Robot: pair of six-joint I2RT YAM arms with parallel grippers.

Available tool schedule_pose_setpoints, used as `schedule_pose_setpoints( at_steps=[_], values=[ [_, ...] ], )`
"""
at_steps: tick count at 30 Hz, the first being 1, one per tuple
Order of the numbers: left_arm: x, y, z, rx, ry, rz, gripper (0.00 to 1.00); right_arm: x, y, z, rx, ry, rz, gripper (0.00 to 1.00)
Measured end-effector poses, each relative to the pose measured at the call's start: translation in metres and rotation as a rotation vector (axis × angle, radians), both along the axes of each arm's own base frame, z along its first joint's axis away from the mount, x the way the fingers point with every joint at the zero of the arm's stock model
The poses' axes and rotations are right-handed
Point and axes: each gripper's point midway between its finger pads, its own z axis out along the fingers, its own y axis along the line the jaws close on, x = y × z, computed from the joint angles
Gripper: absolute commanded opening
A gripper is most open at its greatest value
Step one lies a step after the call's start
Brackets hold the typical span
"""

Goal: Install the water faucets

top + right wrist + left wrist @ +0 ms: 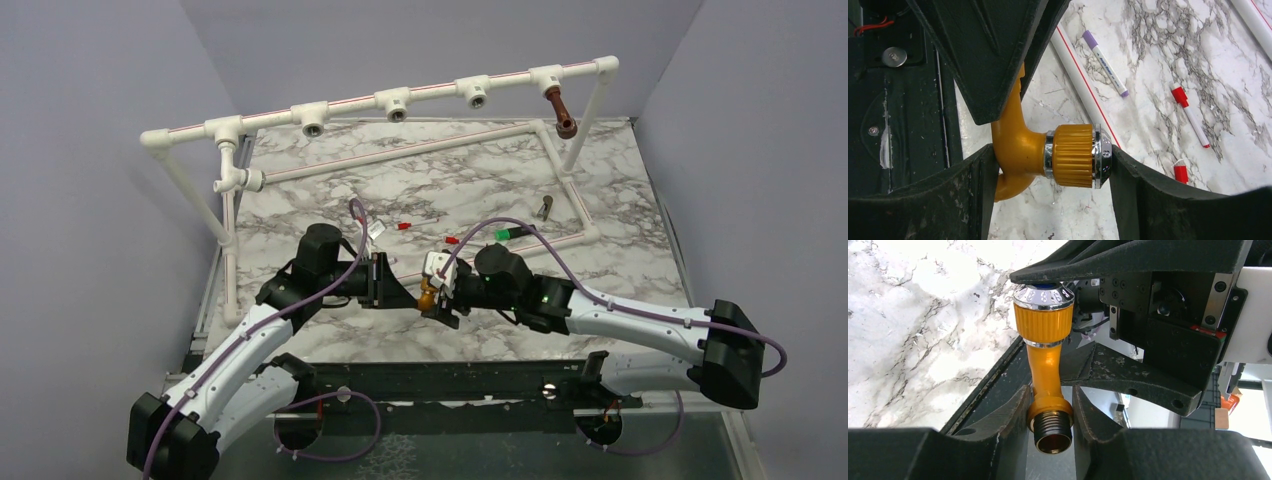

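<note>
The orange faucet (1045,365) sits at the near middle of the marble surface (330,200), grasped by both hands. The left hand (1050,407) is clenched on its threaded end, and the right hand (1053,167) is clenched across its bend and silvery cap. The brown faucet (562,112) hangs from the far-right fitting of the white pipe frame (430,92).

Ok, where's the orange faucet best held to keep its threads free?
Probably grip the orange faucet end to end along its side branch, one pad on the elbow's back, one on the silvery cap, as the right gripper does. Come from the side away from the threaded end, which the left gripper pinches.
</note>
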Motion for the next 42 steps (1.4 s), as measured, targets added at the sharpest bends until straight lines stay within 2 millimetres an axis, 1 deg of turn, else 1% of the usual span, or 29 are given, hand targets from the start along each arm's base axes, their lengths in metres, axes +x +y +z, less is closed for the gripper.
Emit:
schedule_pose_setpoints(
  at_steps=[2, 3, 5, 9, 14, 18, 21, 28, 34, 38, 42],
  values=[
    [0.0, 0.0, -0.001, -0.001, 0.003, -0.003, 0.0, 0.0, 0.0, 0.0, -0.001, 0.001, 0.0, 0.04],
    [0.0, 0.0, -0.001, 0.0, 0.004, -0.002, 0.0, 0.0, 0.0, 0.0, -0.002, 0.001, 0.0, 0.09],
    [0.001, 0.0, -0.001, 0.0, 0.006, -0.002, 0.0, 0.0, -0.001, -0.001, -0.004, 0.003, 0.0, 0.24],
    [0.001, 0.0, -0.001, 0.0, 0.007, -0.002, 0.0, -0.001, -0.001, -0.002, -0.004, 0.018, -0.007, 0.58],
    [0.001, 0.0, 0.001, -0.007, -0.005, 0.0, 0.0, -0.002, -0.003, 0.002, 0.007, 0.03, -0.017, 0.77],
    [0.002, 0.0, 0.009, -0.026, -0.042, 0.005, 0.0, -0.004, -0.009, 0.013, 0.03, 0.031, -0.035, 0.91],
    [0.007, 0.004, 0.011, -0.02, -0.065, 0.037, 0.0, -0.007, -0.018, 0.026, 0.056, 0.035, -0.054, 0.99],
    [0.013, 0.007, 0.017, -0.023, -0.109, 0.085, 0.0, -0.011, -0.032, 0.052, 0.11, 0.065, -0.11, 1.0],
    [0.016, 0.008, 0.032, -0.066, -0.158, 0.117, 0.0, -0.01, -0.033, 0.066, 0.131, 0.153, -0.176, 1.0],
    [0.014, 0.008, 0.046, -0.117, -0.201, 0.133, 0.0, -0.004, -0.034, 0.067, 0.158, 0.272, -0.217, 1.0],
    [0.011, 0.009, 0.062, -0.173, -0.245, 0.142, 0.0, 0.012, -0.045, 0.072, 0.233, 0.433, -0.253, 0.95]
  ],
)
